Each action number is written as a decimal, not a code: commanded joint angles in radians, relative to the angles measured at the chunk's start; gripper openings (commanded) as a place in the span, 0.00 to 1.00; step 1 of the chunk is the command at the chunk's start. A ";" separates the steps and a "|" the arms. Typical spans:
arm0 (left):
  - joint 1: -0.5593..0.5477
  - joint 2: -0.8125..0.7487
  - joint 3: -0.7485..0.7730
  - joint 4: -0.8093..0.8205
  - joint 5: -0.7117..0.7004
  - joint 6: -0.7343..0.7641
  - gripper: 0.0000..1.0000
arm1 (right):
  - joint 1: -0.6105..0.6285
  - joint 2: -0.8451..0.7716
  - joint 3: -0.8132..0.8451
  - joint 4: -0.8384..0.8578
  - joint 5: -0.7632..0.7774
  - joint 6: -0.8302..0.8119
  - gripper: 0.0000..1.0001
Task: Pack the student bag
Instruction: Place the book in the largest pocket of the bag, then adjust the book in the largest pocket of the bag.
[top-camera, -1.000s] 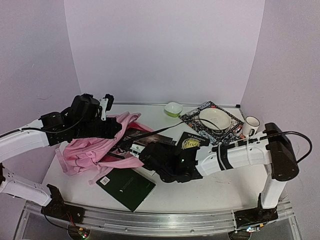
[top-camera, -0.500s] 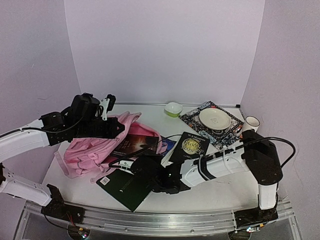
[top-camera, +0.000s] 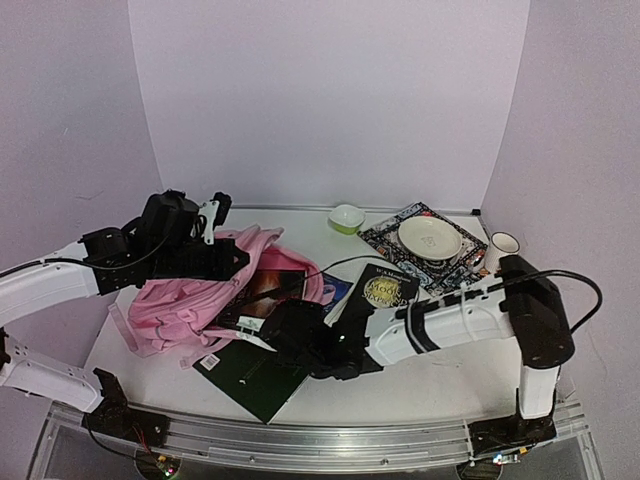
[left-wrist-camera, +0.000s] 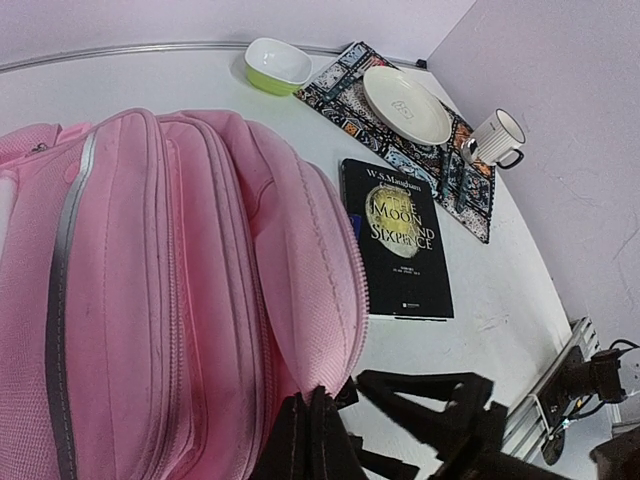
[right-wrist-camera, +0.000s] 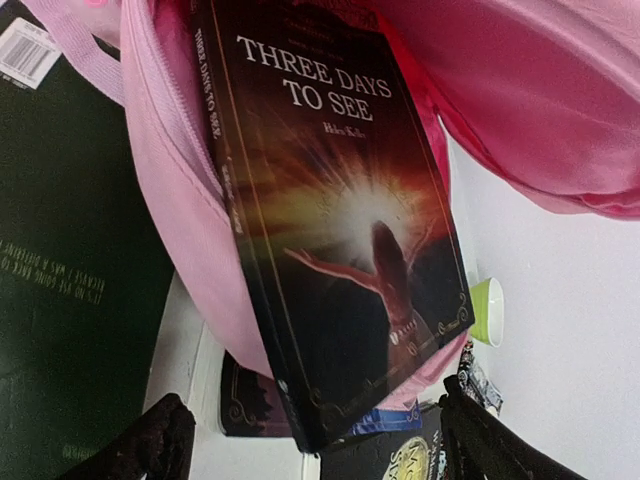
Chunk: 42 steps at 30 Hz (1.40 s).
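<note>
Swinging down and leftward, the right gripper (right-wrist-camera: 318, 448) is now sitting at lower centre of the overhead frame; a second ago it was hanging higher, nearer the middle. Its fingers are spread wide and gripping nothing. The Keller book (right-wrist-camera: 330, 220) is lying just ahead of them, its top end inside the mouth of the bag (top-camera: 180, 300) and its lower end poking out. The bag is slumping at the left of that frame, and the left gripper (top-camera: 232, 262) looks to be pinching its upper rim, holding the mouth up. The arm's shift is leaving the Maugham book (top-camera: 385, 290) uncovered, right of centre. I'm reading this as lining up a shove to seat the first book. The green book (top-camera: 262, 378), low in the frame, is lying outside the bag, so packing is barely getting started.
</note>
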<state>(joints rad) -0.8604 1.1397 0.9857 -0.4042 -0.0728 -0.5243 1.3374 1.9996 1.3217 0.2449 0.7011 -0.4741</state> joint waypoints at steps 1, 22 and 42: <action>-0.003 -0.030 -0.002 0.116 0.003 0.002 0.00 | -0.055 -0.182 -0.034 -0.183 -0.147 0.338 0.88; -0.004 -0.006 -0.002 0.119 0.062 0.026 0.00 | -0.371 -0.108 -0.141 0.189 -0.910 1.486 0.69; -0.003 0.033 0.010 0.127 0.108 0.032 0.00 | -0.372 -0.076 -0.142 0.464 -1.096 1.654 0.34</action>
<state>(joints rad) -0.8608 1.1803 0.9588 -0.3725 -0.0014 -0.5018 0.9661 1.9316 1.1376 0.6198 -0.3356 1.1494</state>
